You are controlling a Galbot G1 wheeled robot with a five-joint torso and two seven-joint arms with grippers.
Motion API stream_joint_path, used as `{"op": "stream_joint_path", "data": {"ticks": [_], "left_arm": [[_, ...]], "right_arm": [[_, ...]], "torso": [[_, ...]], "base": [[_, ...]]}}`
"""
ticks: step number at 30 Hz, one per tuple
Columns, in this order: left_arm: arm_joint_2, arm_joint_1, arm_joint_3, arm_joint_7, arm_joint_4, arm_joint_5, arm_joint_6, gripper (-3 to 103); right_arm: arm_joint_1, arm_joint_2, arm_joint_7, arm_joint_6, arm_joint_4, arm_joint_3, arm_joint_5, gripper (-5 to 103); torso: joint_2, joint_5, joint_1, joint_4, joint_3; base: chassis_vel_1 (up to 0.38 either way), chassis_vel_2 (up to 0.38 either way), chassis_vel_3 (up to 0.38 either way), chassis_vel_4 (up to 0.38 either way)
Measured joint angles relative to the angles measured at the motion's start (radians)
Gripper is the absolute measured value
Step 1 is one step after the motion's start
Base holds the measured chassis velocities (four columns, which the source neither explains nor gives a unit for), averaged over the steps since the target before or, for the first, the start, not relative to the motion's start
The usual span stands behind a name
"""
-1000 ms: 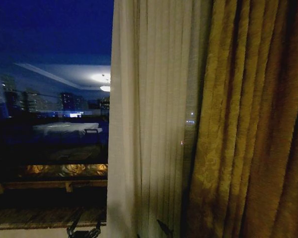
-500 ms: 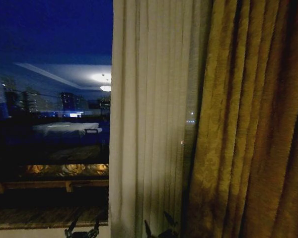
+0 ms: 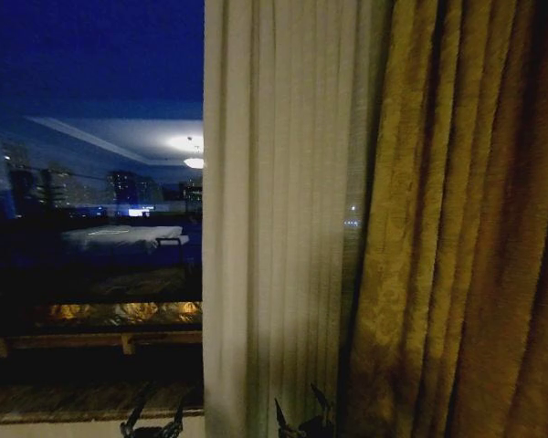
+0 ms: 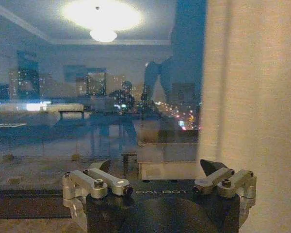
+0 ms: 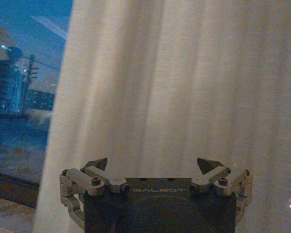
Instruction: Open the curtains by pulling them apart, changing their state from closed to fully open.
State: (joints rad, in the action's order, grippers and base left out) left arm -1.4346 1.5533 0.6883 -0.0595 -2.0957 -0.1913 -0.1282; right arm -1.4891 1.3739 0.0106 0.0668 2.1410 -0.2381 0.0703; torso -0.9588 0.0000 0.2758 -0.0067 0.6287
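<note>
Dim night scene. Beyond the left gripper, the window mirrors a glaring ceiling lamp over blue dusk and small city lights. The curtains ahead of the right gripper glow softly, pleats shadowed and grainy.

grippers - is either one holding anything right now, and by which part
Nothing is held. The right gripper is open facing the sheer curtain; the left gripper is open facing the window.

A home or hotel room: curtains, drapes, night city window.
</note>
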Motion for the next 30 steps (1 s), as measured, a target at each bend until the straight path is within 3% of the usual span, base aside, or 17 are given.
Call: {"op": "stream_joint_path", "data": {"ticks": [17,24,30], "left_arm": [[-0.003,0.007,0.003,0.0,0.002,0.004,0.008,100],[-0.003,0.008,0.0,-0.003,0.003,0.005,0.019,100],[0.0,0.012,0.001,-0.004,0.008,0.006,0.031,100]], "right_arm": [[0.01,0.0,-0.025,-0.047,-0.008,-0.009,0.007,100],[0.005,0.0,-0.036,-0.069,-0.008,-0.016,0.01,100],[0.007,0.0,-0.051,-0.082,-0.011,-0.025,0.012,100]], "torso": [[0.0,-0.0006,0.0,0.0003,0.0],[0.0,0.0009,0.0,-0.0003,0.0],[0.0,-0.0001,0.0,0.0001,0.0]], "base": [[0.236,0.229,-0.225,-0.223],[0.02,0.029,-0.032,-0.028],[-0.007,-0.008,0.0,0.003]]}}
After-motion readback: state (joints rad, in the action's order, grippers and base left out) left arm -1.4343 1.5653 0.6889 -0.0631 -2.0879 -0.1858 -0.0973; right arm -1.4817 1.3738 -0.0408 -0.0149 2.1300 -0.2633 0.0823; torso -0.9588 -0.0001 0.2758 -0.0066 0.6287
